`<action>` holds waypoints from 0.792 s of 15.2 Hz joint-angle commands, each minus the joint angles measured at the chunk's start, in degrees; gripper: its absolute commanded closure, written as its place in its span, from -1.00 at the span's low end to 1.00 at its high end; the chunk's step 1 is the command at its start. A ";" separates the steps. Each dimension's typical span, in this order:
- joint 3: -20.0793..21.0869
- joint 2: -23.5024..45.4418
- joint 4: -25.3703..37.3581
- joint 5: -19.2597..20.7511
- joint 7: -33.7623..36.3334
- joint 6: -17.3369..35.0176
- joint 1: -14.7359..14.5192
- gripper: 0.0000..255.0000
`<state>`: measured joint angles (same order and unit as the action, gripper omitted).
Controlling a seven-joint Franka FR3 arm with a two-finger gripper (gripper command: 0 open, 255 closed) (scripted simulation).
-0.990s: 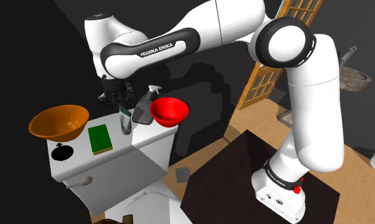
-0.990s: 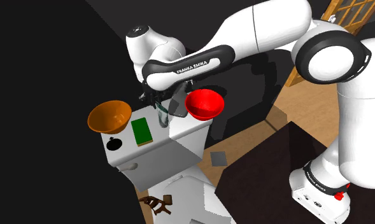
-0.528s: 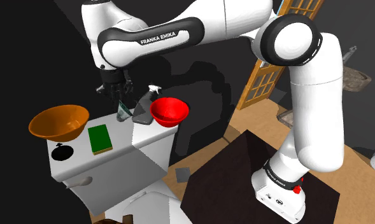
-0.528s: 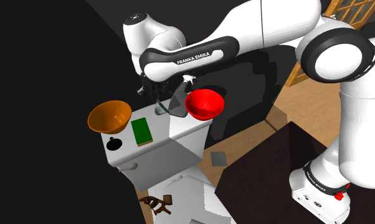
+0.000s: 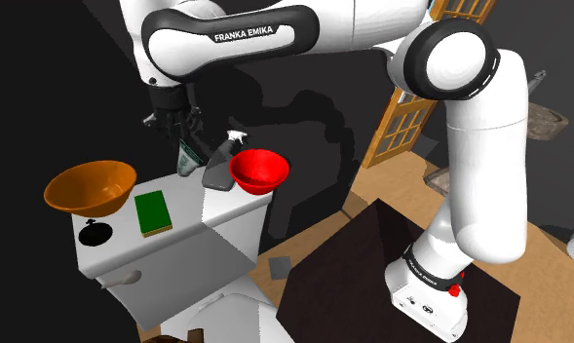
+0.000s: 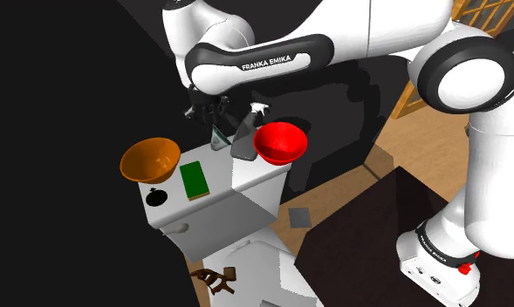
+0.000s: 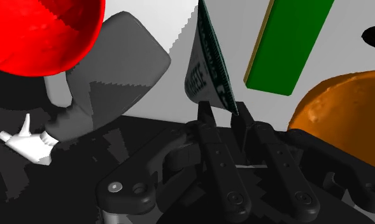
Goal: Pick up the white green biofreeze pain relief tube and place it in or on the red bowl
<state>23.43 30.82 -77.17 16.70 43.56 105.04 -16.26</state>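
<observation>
Since a second ago the arm has gone up, and the biofreeze tube (image 5: pixel 186 159) went with it. It was standing on the toilet tank lid (image 5: pixel 119 248) back then; now it hangs clear above it, tilted. The wrist view shows the fingers (image 7: pixel 206 118) closed on one end of the tube, with the rest sticking out past the gripper (image 7: pixel 223 114).

What worries me from here:
- The grey spray bottle (image 5: pixel 219 166) stands right between the tube and the red bowl (image 5: pixel 259 171), practically touching the bowl. My guess is that a straight sideways move at this height would clip the bottle's white nozzle with the hanging end of the tube.
- It's only pinched at one end, so a quick swing could make it twist or slide out.
- The red bowl sits at the lid's edge on the shoulder view's right, with a drop to the floor beyond. A knocked bottle or a dropped tube could fall off there.

Room-wise, above the bottle looks open, so going higher first seems the safe route. The orange bowl (image 5: pixel 90 187) and green block (image 5: pixel 152 211) are on the other side, out of the way.
</observation>
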 commanded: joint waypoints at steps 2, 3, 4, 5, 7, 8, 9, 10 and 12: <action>0.09 -0.02 2.31 -0.14 -0.27 -2.29 -0.33 1.00; 0.12 -0.07 3.02 -0.19 -0.37 -3.03 -0.41 1.00; 0.14 -0.10 3.76 -0.23 -0.48 -3.77 -0.50 1.00; 0.17 -0.11 4.52 -0.27 -0.58 -4.53 -0.60 1.00; 0.20 -0.08 6.13 -0.32 -0.79 -6.07 -0.82 1.00; 0.22 -0.04 6.98 -0.33 -0.89 -6.86 -0.94 1.00; 0.22 0.03 7.86 -0.34 -0.99 -7.66 -1.07 1.00; 0.23 0.11 8.78 -0.34 -1.09 -8.47 -1.22 1.00; 0.23 0.34 10.72 -0.31 -1.30 -10.15 -1.54 1.00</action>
<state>23.67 30.90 -67.73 16.33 42.32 95.92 -17.53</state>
